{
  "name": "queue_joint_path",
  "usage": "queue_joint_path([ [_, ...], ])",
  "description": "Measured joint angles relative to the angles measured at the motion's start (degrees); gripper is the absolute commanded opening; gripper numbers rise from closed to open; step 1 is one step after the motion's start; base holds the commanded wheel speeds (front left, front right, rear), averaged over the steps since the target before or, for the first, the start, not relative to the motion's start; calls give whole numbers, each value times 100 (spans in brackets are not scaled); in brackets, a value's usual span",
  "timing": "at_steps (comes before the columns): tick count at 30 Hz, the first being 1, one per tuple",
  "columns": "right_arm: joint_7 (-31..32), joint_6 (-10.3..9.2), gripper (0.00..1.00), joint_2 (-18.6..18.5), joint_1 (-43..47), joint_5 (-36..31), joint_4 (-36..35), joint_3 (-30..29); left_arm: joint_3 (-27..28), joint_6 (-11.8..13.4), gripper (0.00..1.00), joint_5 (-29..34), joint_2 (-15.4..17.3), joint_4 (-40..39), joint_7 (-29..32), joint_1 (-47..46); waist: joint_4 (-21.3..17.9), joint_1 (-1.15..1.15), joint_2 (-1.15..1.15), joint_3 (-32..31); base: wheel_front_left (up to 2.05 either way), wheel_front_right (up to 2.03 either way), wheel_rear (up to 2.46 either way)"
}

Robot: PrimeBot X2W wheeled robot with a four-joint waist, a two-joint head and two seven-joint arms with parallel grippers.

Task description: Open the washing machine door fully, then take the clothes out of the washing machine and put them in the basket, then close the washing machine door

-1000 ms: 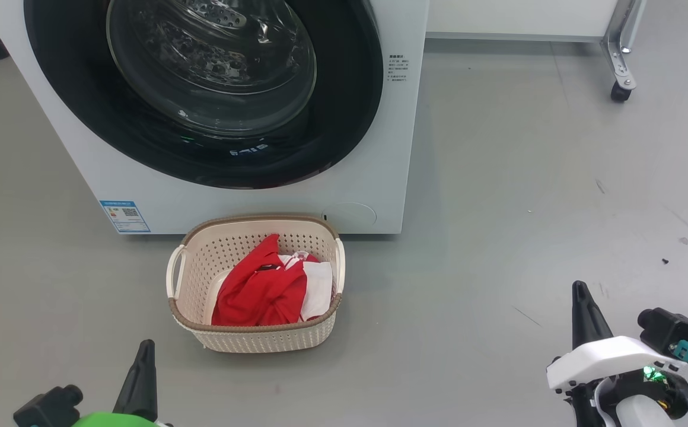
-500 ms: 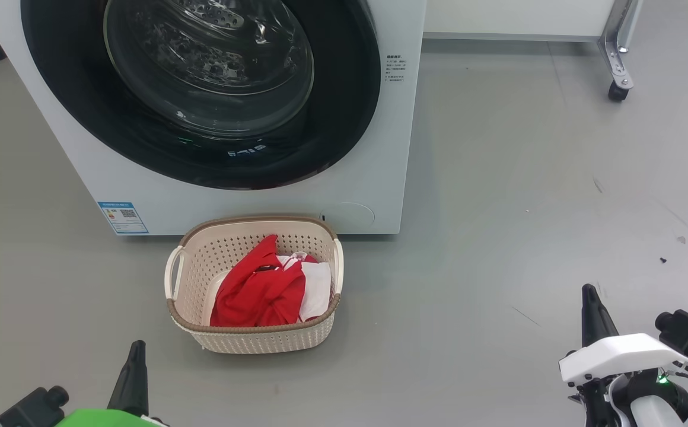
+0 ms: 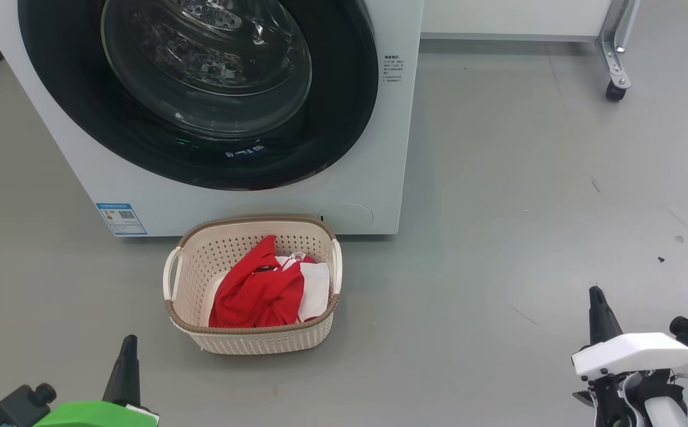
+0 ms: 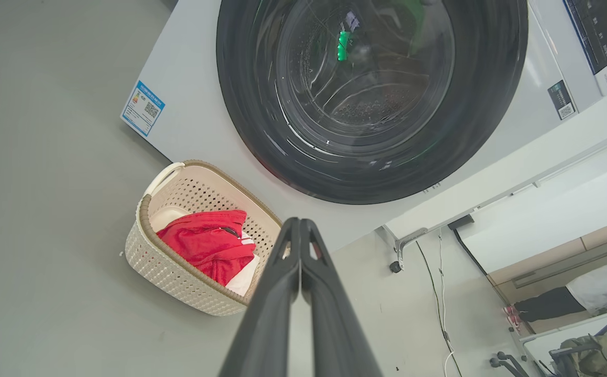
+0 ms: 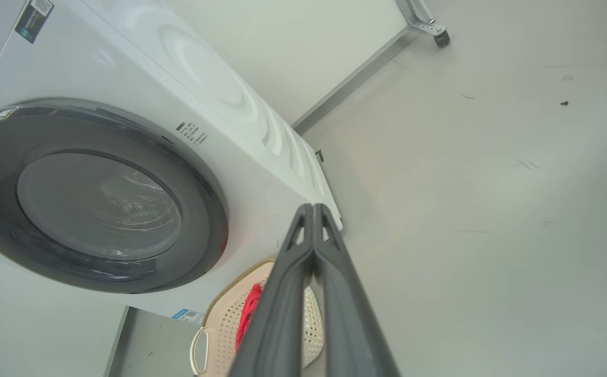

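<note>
place: test lab | grey floor (image 3: 498, 196) | castered frame (image 3: 614, 64) | washing machine (image 3: 231, 204)

Head downward; wrists toward shared basket (image 3: 261, 341).

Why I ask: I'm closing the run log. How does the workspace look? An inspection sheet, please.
Surface: grey floor, few dark scuffs.
Job's things: round black-rimmed glass washing machine door shut on the big white front-loading washing machine; red and white fabric clothes inside the cream perforated plastic basket before it.
Clutter: nothing seen.
Pincers: left pincer and right pincer both shut, empty.
Cables: thin black and white cables on the floor.
Surroundings: metal frame leg on a black caster; a person far off.
</note>
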Motion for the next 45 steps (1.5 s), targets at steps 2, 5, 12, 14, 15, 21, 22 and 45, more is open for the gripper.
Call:
queue_joint_path([
  [2, 30, 8, 0, 3, -3, 129, -1, -29, 20, 0, 0, -80, -15, 1, 30, -3, -3, 0, 0, -1, 0, 0, 0],
  [5, 82, 10, 0, 10, -14, 301, -4, -70, 45, -1, 0, -238, -43, 5, 76, -9, -9, 0, 0, -2, 0, 0, 0],
  [12, 209, 26, 0, 26, -32, 702, -11, -157, 133, 0, 0, -523, -60, 25, 198, -69, -21, 0, 0, -5, 0, 0, 0],
  [14, 231, 27, 0, 27, -34, 829, -12, -191, 166, 0, 0, -659, -64, 26, 215, -116, -24, 0, 0, -6, 0, 0, 0],
  [15, 252, 29, 0, 27, -35, 893, -13, -205, 182, 0, 0, -686, -65, 26, 247, -127, -26, 0, 0, -6, 0, 0, 0],
  [21, 349, 62, 0, 35, -52, 1241, -27, -279, 232, -1, 0, -928, -73, 35, 310, -135, -36, 0, 0, -8, 0, 0, 0],
  [22, 361, 63, 0, 38, -53, 1299, -30, -290, 243, 0, 0, -1006, -74, 37, 347, -142, -38, 0, 0, -8, 0, 0, 0],
  [45, 730, 160, 0, 66, -112, 2642, -60, -602, 539, -1, 0, -1969, -122, 97, 687, -349, -76, 0, 0, -18, 0, 0, 0],
])
